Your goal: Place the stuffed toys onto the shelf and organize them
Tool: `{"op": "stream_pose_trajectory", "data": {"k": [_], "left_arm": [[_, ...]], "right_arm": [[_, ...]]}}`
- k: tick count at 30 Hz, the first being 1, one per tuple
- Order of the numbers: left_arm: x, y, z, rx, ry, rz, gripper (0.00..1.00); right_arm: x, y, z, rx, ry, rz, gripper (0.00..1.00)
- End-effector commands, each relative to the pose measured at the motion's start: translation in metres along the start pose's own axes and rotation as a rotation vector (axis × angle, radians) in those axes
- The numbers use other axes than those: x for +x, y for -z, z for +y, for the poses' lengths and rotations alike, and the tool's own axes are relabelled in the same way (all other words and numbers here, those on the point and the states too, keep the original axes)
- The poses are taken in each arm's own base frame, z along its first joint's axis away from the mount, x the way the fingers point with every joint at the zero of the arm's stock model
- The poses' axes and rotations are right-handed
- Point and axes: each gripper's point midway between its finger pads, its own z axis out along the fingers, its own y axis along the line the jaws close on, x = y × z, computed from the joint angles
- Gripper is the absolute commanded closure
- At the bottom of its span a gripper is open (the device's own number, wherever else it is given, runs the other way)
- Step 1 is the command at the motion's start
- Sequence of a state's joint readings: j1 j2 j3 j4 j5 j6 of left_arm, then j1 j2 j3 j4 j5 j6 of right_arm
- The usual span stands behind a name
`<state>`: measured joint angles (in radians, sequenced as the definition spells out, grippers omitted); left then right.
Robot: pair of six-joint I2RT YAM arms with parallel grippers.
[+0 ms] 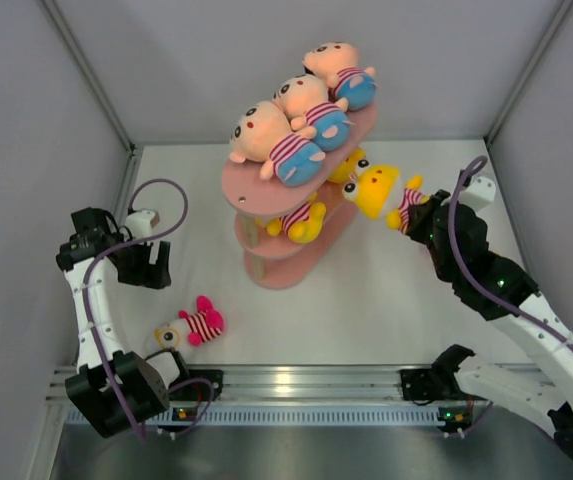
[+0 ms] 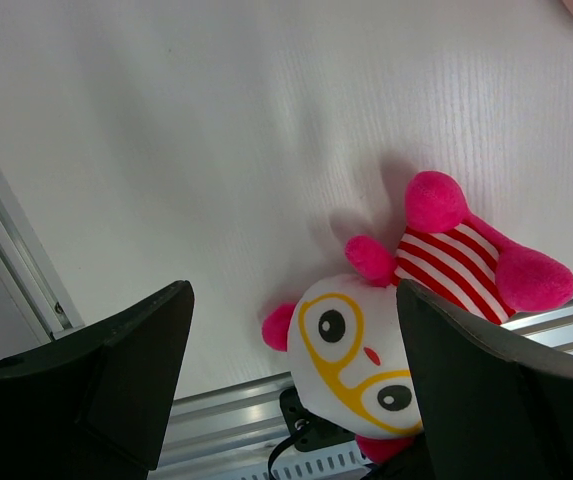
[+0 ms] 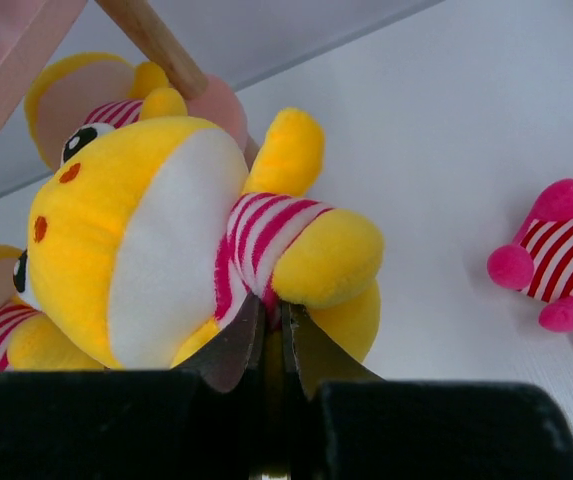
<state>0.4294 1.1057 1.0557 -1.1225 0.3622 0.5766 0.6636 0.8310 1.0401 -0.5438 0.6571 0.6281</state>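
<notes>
The salmon-pink shelf (image 1: 256, 185) stands at table centre. Three peach-headed dolls (image 1: 288, 125) lie on its top tier, and a yellow toy (image 1: 301, 218) lies on the middle tier. My right gripper (image 1: 418, 214) is shut on a yellow animal (image 1: 378, 190) in a striped shirt, held in the air by the shelf's right side; it also shows in the right wrist view (image 3: 166, 250). A pink white-faced toy (image 1: 191, 325) lies on the table at front left, also in the left wrist view (image 2: 406, 320). My left gripper (image 1: 151, 268) is open and empty above it.
Grey walls close in the table on the left, right and back. A metal rail (image 1: 296, 380) runs along the near edge, close to the pink toy. Another yellow toy (image 1: 351, 165) sits at the back of the shelf's middle tier.
</notes>
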Motion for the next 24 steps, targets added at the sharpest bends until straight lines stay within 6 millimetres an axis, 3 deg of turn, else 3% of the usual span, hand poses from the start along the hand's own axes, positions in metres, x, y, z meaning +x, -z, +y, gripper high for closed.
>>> {"op": "stream_pose_trajectory", "data": {"k": [1,4,9,12,17,24], "left_arm": [[-0.007,0.002,-0.002,0.008,-0.026,-0.039,0.12],[-0.007,0.002,-0.002,0.009,-0.027,-0.041,0.12],[-0.006,0.002,-0.002,0.009,-0.029,-0.038,0.12],[-0.005,0.0,-0.003,0.018,-0.027,-0.037,0.12],[-0.005,0.001,-0.004,0.016,-0.03,-0.042,0.12],[-0.001,0.002,-0.004,0.003,-0.039,-0.036,0.12]], "right_arm": [[-0.032,0.013,0.02,-0.053,-0.035,-0.077,1.0],[-0.027,0.014,0.04,-0.111,-0.018,-0.047,1.0],[-0.018,0.019,0.056,-0.179,-0.033,0.009,1.0],[-0.022,0.023,0.073,-0.25,-0.052,0.019,1.0],[-0.007,0.01,0.097,-0.285,-0.006,0.086,1.0],[-0.01,0.0,0.12,-0.326,-0.032,0.08,1.0]]}}
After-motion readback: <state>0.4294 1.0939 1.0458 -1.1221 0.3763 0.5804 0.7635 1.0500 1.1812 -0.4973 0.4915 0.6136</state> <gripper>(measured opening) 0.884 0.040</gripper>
